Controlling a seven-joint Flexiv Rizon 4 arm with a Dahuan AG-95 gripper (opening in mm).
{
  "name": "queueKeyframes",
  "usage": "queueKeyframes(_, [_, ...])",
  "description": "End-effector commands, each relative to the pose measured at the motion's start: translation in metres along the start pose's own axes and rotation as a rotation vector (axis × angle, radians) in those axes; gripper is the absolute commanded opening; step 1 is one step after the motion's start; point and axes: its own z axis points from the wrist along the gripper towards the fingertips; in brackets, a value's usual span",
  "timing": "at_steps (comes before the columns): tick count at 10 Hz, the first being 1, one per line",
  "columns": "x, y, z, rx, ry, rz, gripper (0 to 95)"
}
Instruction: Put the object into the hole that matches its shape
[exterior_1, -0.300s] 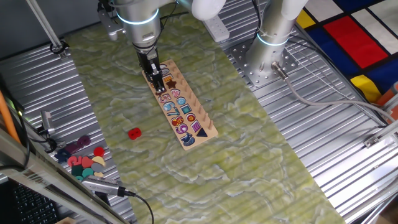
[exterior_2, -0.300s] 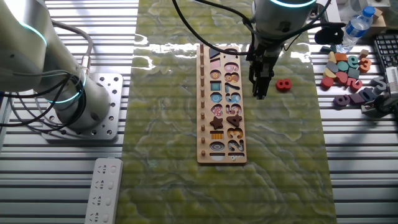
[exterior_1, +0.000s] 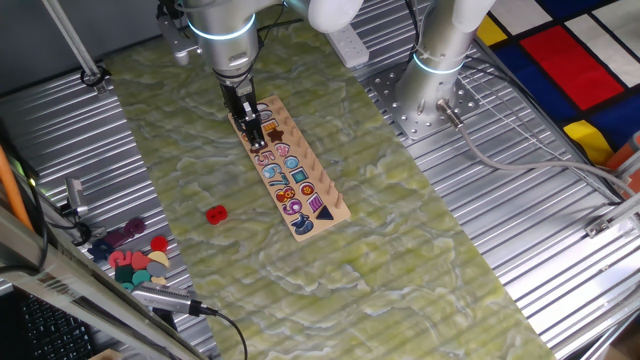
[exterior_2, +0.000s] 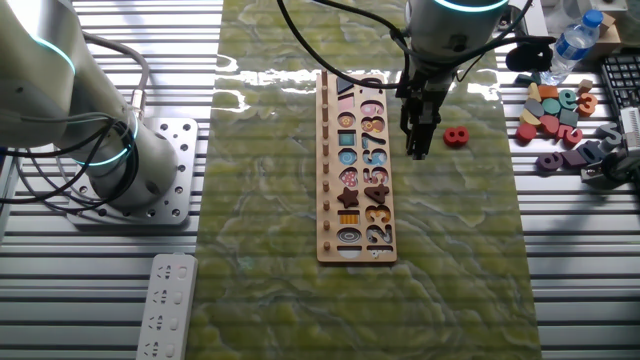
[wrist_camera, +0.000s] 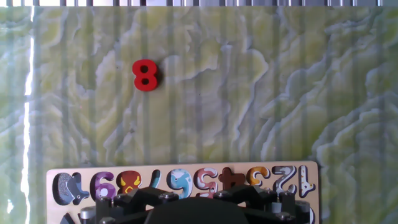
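One red 8 piece alone on mat, beside puzzle board; jaws open and empty.

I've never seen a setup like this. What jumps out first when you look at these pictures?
A long wooden puzzle board full of colourful numbers and shapes lies on a green marbled mat. A lone bright-red figure eight lies on the mat beside the board, apart from it. The arm's end effector hangs between the two, holding nothing, and loose spare pieces are heaped off the mat at the table edge.
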Motion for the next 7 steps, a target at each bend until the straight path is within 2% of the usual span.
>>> queueKeyframes(1, [0.0001, -0.0001, 0.0001, -0.054, -0.019, -0.032, 0.0])
queueKeyframes(7, [0.0001, -0.0001, 0.0002, -0.047, -0.016, -0.035, 0.0])
